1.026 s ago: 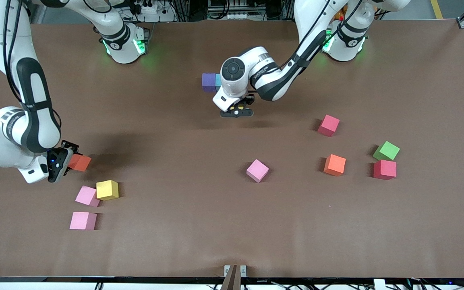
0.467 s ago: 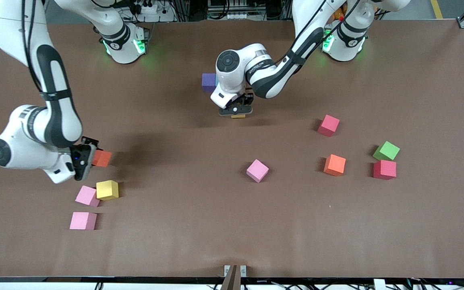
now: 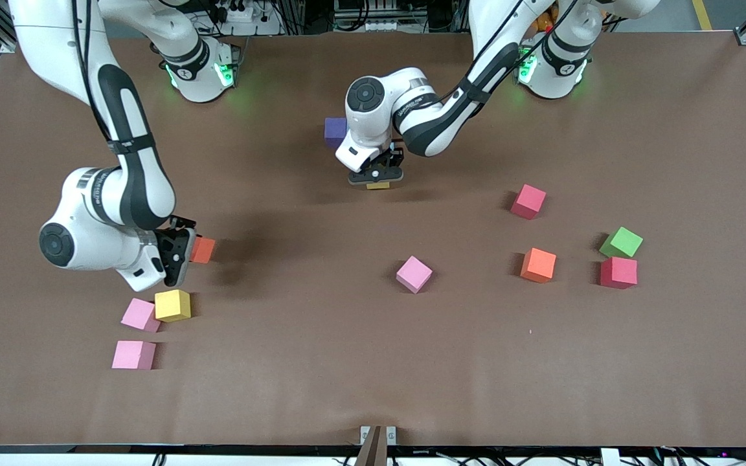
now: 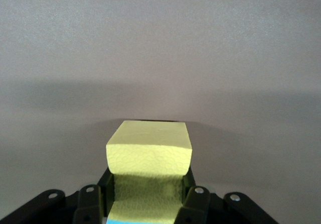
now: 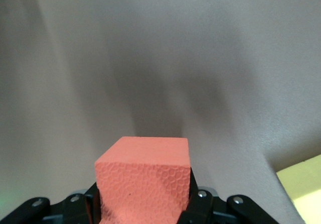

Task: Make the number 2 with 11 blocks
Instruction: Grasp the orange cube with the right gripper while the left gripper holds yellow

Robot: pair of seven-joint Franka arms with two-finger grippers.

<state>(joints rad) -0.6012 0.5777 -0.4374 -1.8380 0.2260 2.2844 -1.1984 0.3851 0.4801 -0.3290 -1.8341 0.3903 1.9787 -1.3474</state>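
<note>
Blocks: left end effector (image 3: 376, 176) clamps a yellow cube (image 4: 149, 156); right end effector (image 3: 182, 254) clamps an orange cube (image 5: 144, 185).

green cube (image 3: 621, 242) touching deep red cube (image 3: 618, 272)

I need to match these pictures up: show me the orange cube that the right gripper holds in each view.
Front view: the held orange cube sticks out of the right gripper, above the yellow cube on the table.
Right wrist view: the cube sits between the fingers.
Left wrist view: not in it.
Shared landmark: that yellow cube, seen at the right wrist picture's corner.
</note>
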